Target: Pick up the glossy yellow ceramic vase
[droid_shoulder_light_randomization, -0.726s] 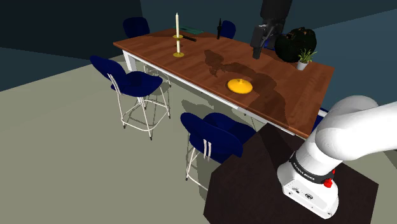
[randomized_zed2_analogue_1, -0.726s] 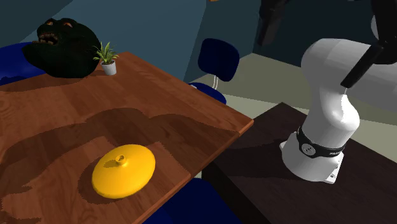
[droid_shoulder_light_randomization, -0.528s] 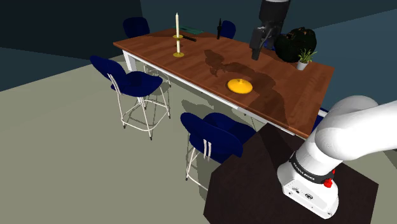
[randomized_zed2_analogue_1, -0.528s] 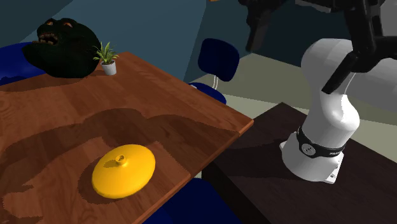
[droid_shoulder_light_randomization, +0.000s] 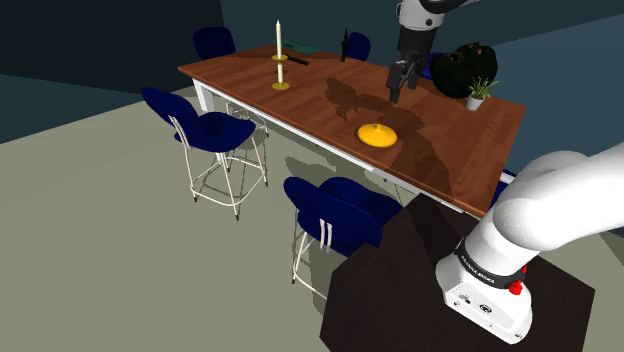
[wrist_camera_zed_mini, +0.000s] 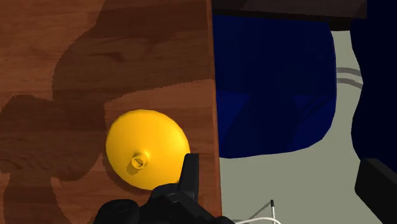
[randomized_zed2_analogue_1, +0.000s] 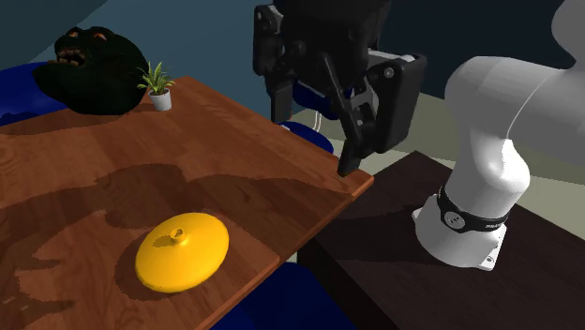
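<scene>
The yellow vase (droid_shoulder_light_randomization: 378, 135) is a low, glossy disc with a small neck, lying on the brown wooden table (droid_shoulder_light_randomization: 470, 150) near its front edge. My black gripper (droid_shoulder_light_randomization: 397, 88) hangs open in the air above the table, behind the vase and apart from it. From the second exterior view the vase (randomized_zed2_analogue_1: 182, 250) lies at the lower left while the gripper (randomized_zed2_analogue_1: 314, 136) hovers over the table's corner, fingers spread. In the wrist view the vase (wrist_camera_zed_mini: 146, 148) sits just outside one finger (wrist_camera_zed_mini: 189, 175), not between the two, close to the table's edge.
A black lump (droid_shoulder_light_randomization: 462, 68) and a small potted plant (droid_shoulder_light_randomization: 479, 93) stand at the table's far end. A candle (droid_shoulder_light_randomization: 279, 55) stands further along. Blue chairs (droid_shoulder_light_randomization: 335, 215) line the table's front side. The dark stand (droid_shoulder_light_randomization: 450, 290) adjoins the table corner.
The gripper has come down and swung toward the vase, moving from the top of the second exterior view to its middle. The vase has not moved.
</scene>
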You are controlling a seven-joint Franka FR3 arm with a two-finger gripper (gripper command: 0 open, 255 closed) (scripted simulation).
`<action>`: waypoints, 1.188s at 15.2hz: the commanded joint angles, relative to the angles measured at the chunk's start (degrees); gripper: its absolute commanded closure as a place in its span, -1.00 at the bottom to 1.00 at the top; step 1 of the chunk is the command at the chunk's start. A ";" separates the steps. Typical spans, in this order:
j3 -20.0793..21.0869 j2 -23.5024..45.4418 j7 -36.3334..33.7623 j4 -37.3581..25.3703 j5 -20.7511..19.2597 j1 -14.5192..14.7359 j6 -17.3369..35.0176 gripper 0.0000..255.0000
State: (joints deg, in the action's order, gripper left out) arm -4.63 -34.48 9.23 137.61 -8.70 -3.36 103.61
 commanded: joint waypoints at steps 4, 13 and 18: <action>-4.65 8.68 5.32 -0.99 -1.13 -1.05 7.73 -1.00; -11.39 27.13 15.87 -8.00 1.49 -2.21 18.58 -1.00; -13.43 38.50 22.62 -14.56 5.74 -3.51 22.49 -1.00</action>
State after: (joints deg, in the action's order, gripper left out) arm -17.78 1.79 30.53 124.14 -3.86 -6.61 125.15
